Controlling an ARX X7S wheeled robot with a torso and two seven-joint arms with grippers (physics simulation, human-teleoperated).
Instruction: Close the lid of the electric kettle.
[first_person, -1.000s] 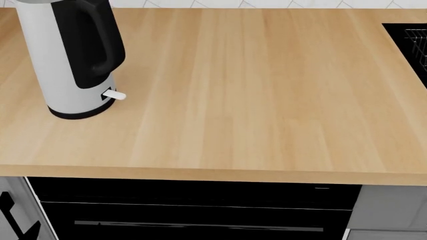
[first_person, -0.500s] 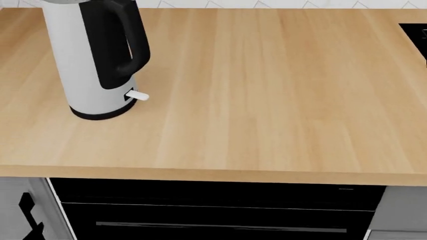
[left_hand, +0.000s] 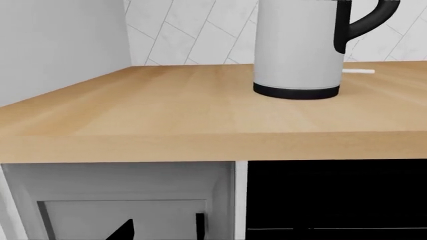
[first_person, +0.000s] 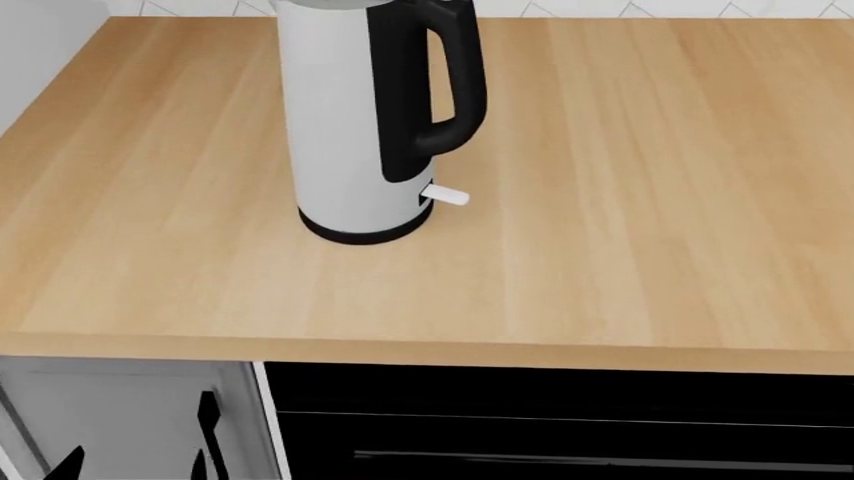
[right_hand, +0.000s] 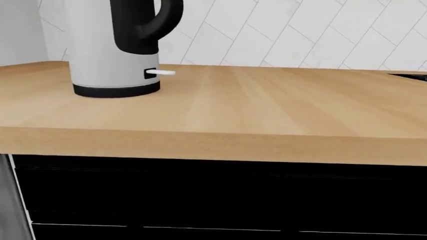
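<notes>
The electric kettle (first_person: 347, 130) is tall and white with a black loop handle (first_person: 451, 90), a black base ring and a white lever switch (first_person: 447, 196). It stands upright on the wooden counter (first_person: 641, 250). It also shows in the left wrist view (left_hand: 297, 45) and the right wrist view (right_hand: 100, 50). Every view cuts off its top, so the lid is out of view. My left gripper (first_person: 134, 450) is below the counter's front edge, left of the kettle. Its dark fingertips (left_hand: 200, 226) stand apart and hold nothing. My right gripper does not show in any view.
A white wall (left_hand: 60, 45) bounds the counter's left end and a tiled backsplash (right_hand: 300, 35) runs behind it. Under the counter are a black oven front (first_person: 561, 420) and, to its left, a white cabinet door (first_person: 120, 410).
The head view has swung left: the kettle has shifted from the picture's left towards its middle. The stovetop at the right edge has left the view. The kettle itself has not moved.
</notes>
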